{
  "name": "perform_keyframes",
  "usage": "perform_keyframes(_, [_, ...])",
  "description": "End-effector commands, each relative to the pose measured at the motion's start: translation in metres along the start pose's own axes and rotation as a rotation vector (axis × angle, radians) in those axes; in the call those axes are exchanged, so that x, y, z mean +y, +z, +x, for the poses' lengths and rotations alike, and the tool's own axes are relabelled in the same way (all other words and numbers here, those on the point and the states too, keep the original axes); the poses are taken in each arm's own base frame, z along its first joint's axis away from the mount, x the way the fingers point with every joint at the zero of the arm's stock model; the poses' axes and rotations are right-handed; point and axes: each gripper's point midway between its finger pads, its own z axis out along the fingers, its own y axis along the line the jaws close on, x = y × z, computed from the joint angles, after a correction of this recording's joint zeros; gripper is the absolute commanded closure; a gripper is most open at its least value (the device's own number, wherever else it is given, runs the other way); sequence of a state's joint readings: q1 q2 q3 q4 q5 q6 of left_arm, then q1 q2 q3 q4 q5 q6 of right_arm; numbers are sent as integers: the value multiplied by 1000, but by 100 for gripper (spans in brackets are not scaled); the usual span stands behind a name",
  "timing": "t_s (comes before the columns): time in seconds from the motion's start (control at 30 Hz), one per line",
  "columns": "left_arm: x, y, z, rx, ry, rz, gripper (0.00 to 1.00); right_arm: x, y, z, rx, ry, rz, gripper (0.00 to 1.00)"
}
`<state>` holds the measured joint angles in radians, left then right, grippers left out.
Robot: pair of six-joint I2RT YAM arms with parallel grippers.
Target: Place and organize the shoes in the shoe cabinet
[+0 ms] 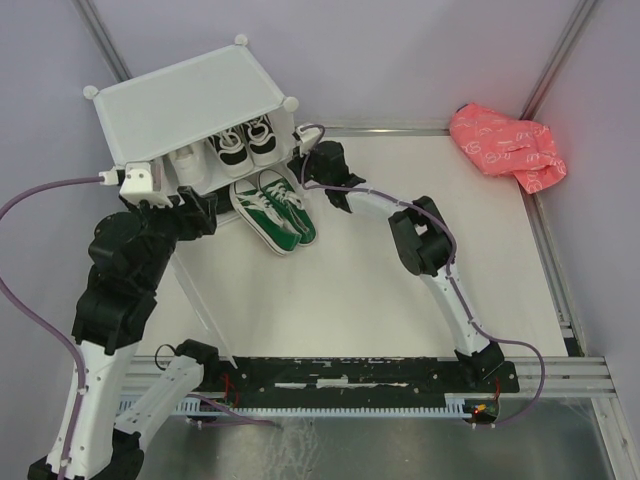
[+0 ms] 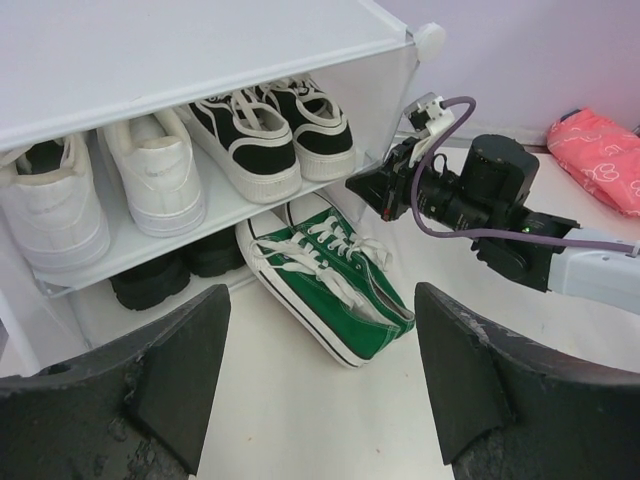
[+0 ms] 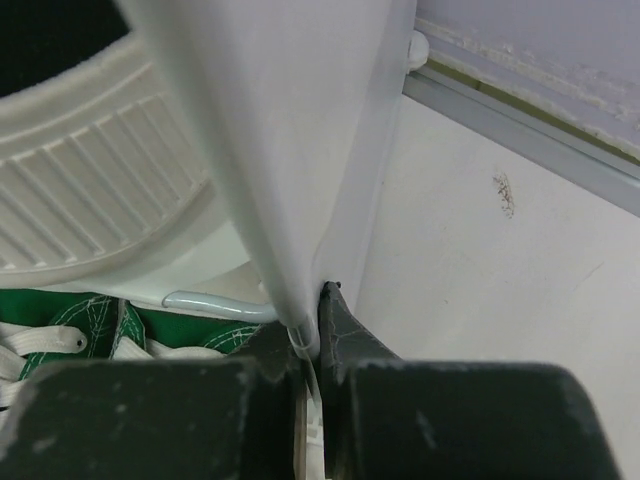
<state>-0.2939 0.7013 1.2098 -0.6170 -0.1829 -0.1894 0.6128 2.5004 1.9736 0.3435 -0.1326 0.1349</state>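
- the shoe cabinet (image 1: pixel 190 100) stands at the far left corner of the table (image 1: pixel 400 290), a white translucent box with round knobs at its corners. its open front faces the arms and is turned a little to the right.
- on the inner shelf (image 2: pixel 225 205) two pairs sit side by side: white sneakers (image 2: pixel 100 185) on the left and black sneakers (image 2: pixel 270 135) with white soles and laces on the right. their long axes run front to back and their heels point out of the opening.
- plain black shoes (image 2: pixel 180 265) lie under the shelf on the left, mostly in shadow.
- the green sneakers (image 2: pixel 330 285) lie side by side at the lower right. they stick out diagonally onto the table, and their white-capped ends seem to point into the cabinet.
- the left gripper (image 2: pixel 320 380) hovers in front of the opening with its fingers spread wide, touching nothing.
- the right gripper (image 3: pixel 310 325) is at the cabinet's right front edge, its fingers pinching a thin white panel (image 3: pixel 300 150) there.
- a pink bag (image 1: pixel 505 145) lies at the far right corner, well apart from the cabinet.
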Motion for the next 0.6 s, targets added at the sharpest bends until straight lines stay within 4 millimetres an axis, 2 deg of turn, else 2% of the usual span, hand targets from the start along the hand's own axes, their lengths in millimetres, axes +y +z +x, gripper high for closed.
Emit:
perform_keyframes(0.0, [3,-15,-21,-53,-41,-19,20,-7,-2,-52,-121,106,15,98])
perform_keyframes(0.17, [4,-20,-23,-61,-47,-24,20,1,-27,-62,-125,79,10,98])
perform_keyframes(0.37, [5,-22,-21,-58,-55,-26,21,6,-70,-87,-155,2,65,98])
perform_keyframes(0.47, [5,-23,-19,-56,-60,-23,21,15,-83,-87,-128,-30,62,98])
perform_keyframes(0.57, [2,-22,-19,-53,-66,-9,21,18,-95,-79,-95,-26,68,98])
